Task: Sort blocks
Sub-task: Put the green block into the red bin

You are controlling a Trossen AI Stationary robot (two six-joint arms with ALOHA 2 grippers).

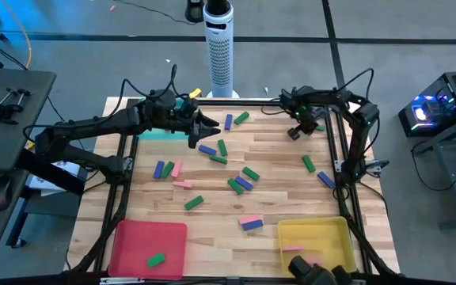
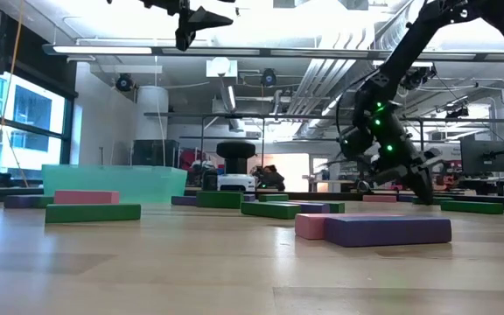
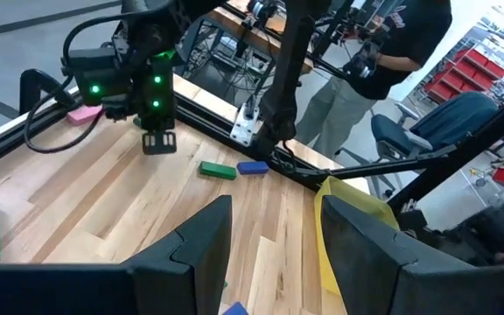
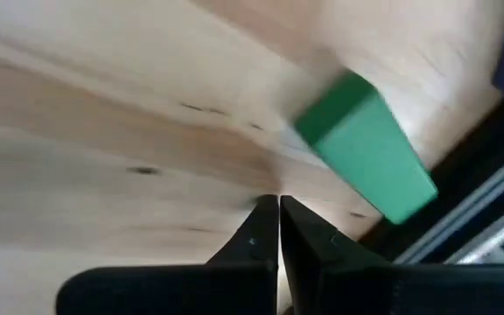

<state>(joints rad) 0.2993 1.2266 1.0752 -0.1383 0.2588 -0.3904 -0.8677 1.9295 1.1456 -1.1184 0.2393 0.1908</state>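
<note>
High view: most blocks (image 1: 245,184) lie loose across the table (image 1: 212,218); one green block (image 1: 157,259) sits in the red tray (image 1: 149,247), two pink ones (image 1: 293,248) in the yellow tray (image 1: 315,237). Sorting is barely begun.

Low view: my left fingers (image 2: 191,24) hang high above the table.

Left wrist view: they stand part open, holding nothing.

Right wrist view: my right fingers (image 4: 279,229) are pressed together, empty, beside a green block (image 4: 366,157).
</note>
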